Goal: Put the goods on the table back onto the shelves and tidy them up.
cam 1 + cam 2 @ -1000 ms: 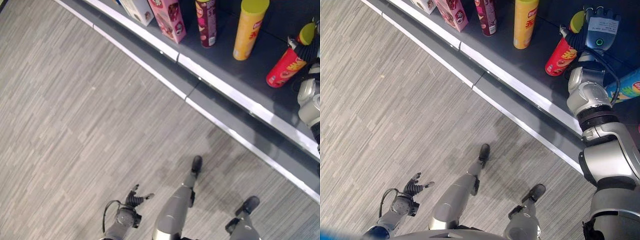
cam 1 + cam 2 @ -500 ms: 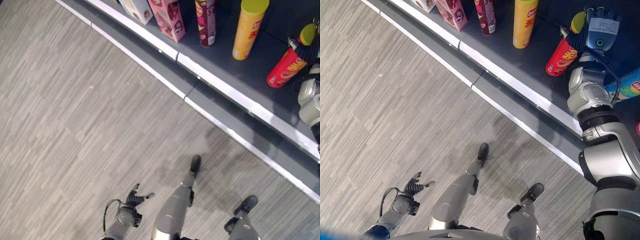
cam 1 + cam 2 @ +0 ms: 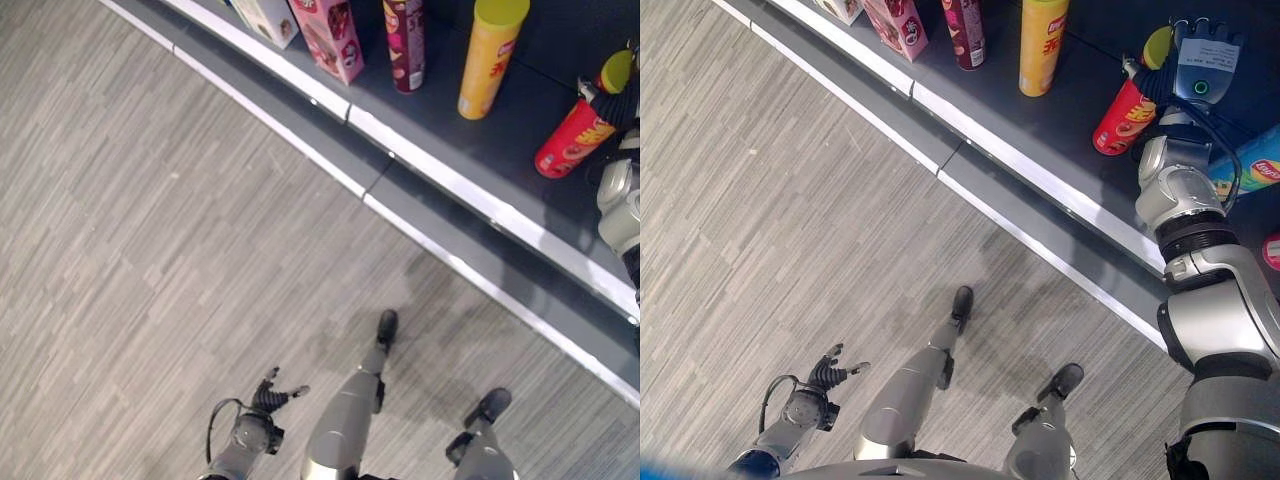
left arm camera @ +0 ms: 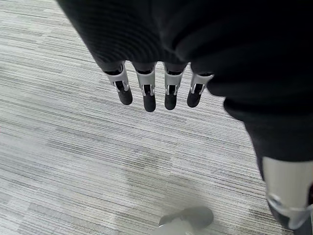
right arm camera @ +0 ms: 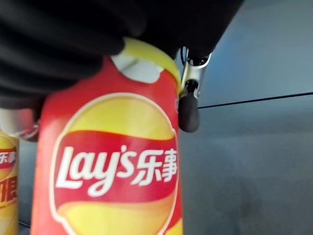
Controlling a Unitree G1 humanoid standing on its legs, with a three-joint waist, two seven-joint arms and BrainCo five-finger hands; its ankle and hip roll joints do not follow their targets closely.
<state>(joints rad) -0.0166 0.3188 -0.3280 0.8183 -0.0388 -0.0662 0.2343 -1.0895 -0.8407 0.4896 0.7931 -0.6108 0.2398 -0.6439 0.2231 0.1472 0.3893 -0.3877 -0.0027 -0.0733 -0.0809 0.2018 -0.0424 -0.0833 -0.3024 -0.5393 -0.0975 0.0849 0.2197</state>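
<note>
A red chip can (image 3: 1122, 115) with a yellow-green lid stands upright on the dark bottom shelf (image 3: 1070, 130), its base on the shelf board. My right hand (image 3: 1195, 60) is shut round its top; the right wrist view has the red chip can (image 5: 107, 166) close up with a finger (image 5: 188, 110) curled along its side. Low at the left, over the floor, my left hand (image 3: 272, 396) hangs open and holds nothing. Its fingers (image 4: 146, 93) are straight.
Left of the red can a tall yellow can (image 3: 1040, 45), a dark red can (image 3: 965, 30), a pink box (image 3: 898, 25) and a white box (image 3: 843, 8) stand upright on the shelf. A blue can (image 3: 1255, 175) lies behind my right arm. The white-edged shelf front (image 3: 1040, 180) runs diagonally across.
The whole picture has slid slightly up and left, so the camera moved. Both hands and the red can keep the same pose.
</note>
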